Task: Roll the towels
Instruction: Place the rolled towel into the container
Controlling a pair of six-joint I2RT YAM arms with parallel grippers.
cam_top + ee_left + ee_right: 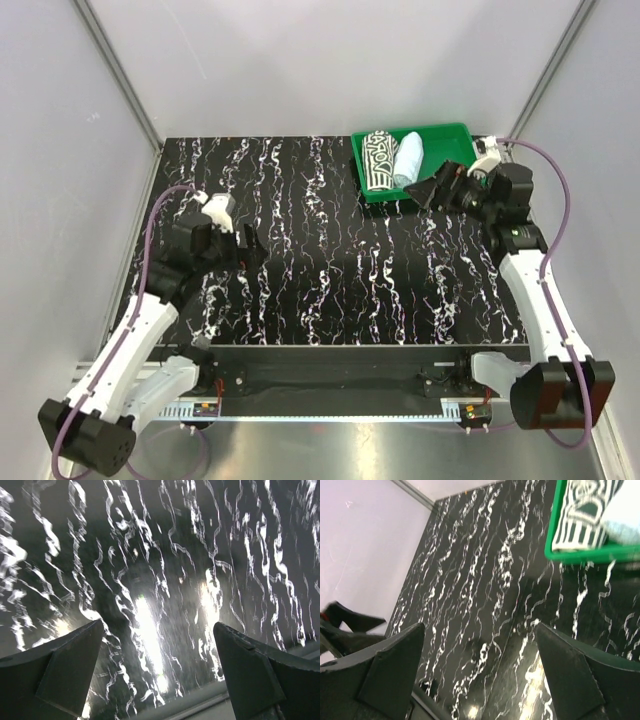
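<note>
- The green plastic tray (447, 148) stands at the far right corner of the black marbled table (320, 270).
- There are two towels in the tray, side by side and touching each other.
- The striped towel (377, 160), dark green and white, lies as a compact bundle in the left part of the tray, close to the left wall.
- The pale blue towel (408, 160) lies just to the right of it, also as a compact bundle, about in the middle of the tray. The right part of the tray floor is bare.
- The right gripper (480, 625) is just beside the near edge of the tray, outside it. Its fingers are spread wide and there is nothing between them. In the right wrist view, the tray rim and the end of the striped towel show at the upper right.
- The left gripper (158, 624) is over the left part of the table, well apart from the tray. Its fingers are also spread wide, and only the marbled surface shows between them.
</note>
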